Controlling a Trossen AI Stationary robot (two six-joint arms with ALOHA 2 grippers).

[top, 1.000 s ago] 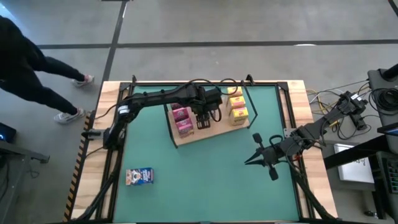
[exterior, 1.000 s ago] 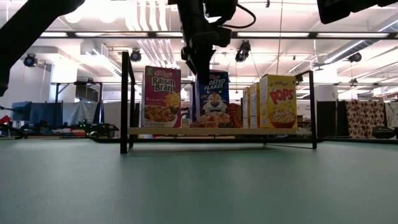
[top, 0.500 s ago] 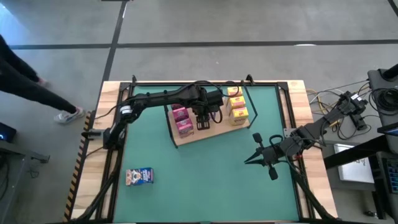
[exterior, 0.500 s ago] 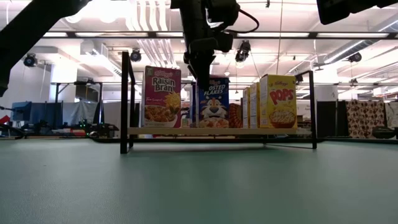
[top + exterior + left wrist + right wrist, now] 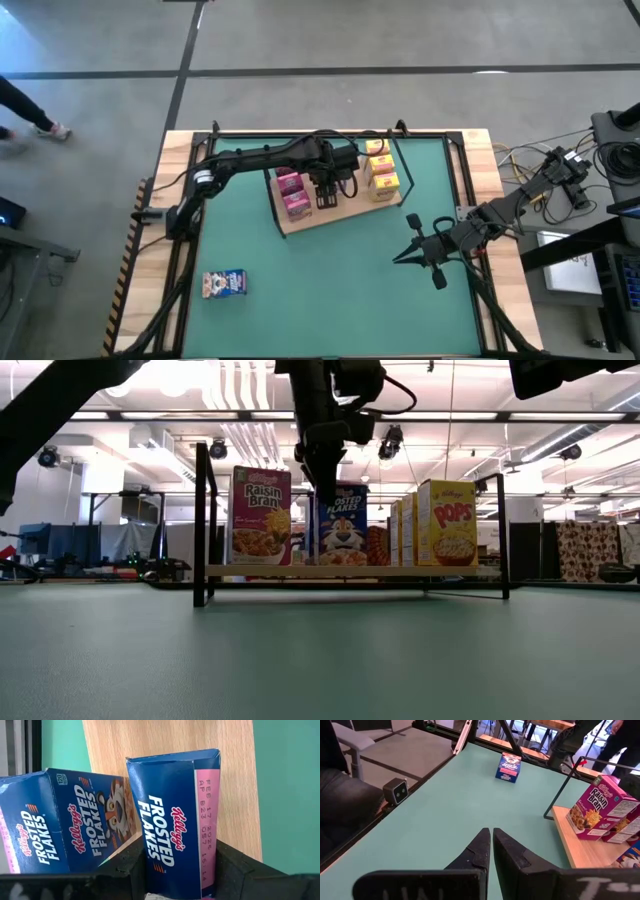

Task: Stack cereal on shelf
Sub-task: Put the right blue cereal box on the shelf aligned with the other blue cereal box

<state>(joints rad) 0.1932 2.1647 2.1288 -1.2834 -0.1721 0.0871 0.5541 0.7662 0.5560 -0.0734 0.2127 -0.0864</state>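
1. Cereal remaining off the shelf: one blue box (image 5: 224,284) lying flat near the table's front-left corner.
2. Right gripper (image 5: 412,254): fingers closed, empty, near the right edge.
3. Left gripper (image 5: 327,196): lowered slightly over the last second, clamping an upright blue cardboard box (image 5: 177,815) on the wooden shelf (image 5: 335,214); release likely next.

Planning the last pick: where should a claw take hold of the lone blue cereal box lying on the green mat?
The small blue cardboard cereal box lies flat near the table's front left corner, clear of everything. Come straight down and pinch its two long edges, which look narrow enough. The left claw is nearer but busy at the light-brown wooden shelf.
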